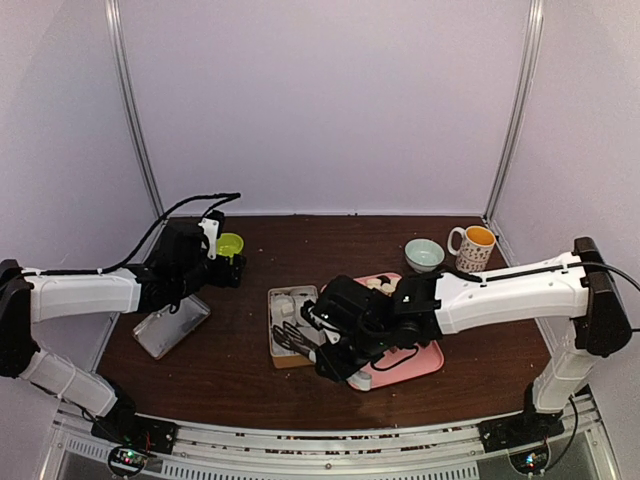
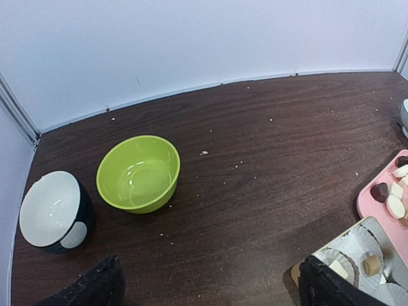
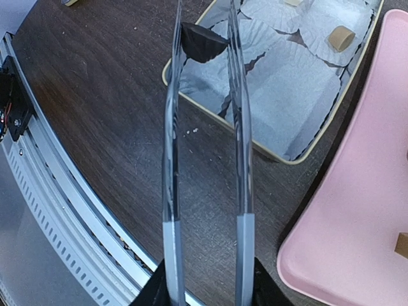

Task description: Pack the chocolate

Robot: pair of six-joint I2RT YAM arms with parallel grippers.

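Observation:
My right gripper (image 3: 207,287) is shut on the clear tongs (image 3: 171,159), which reach forward over the open box (image 3: 299,150) lined with white paper cups. A dark brown chocolate (image 3: 201,41) sits pinched between the tong tips, above a paper cup at the box's near corner. A caramel piece (image 3: 341,38) lies in another cup. More chocolates (image 2: 394,191) lie on the pink tray (image 1: 425,358). In the top view the right gripper (image 1: 342,350) is between the box (image 1: 290,325) and the tray. My left gripper (image 2: 210,290) is open and empty over bare table near the green bowl (image 2: 137,172).
A dark bowl with a white inside (image 2: 52,210) stands left of the green bowl. A mug (image 1: 473,247) and a pale green bowl (image 1: 424,254) stand at the back right. A flat pale rectangular piece (image 1: 172,325) lies under the left arm. The metal rail (image 3: 57,210) edges the table's near side.

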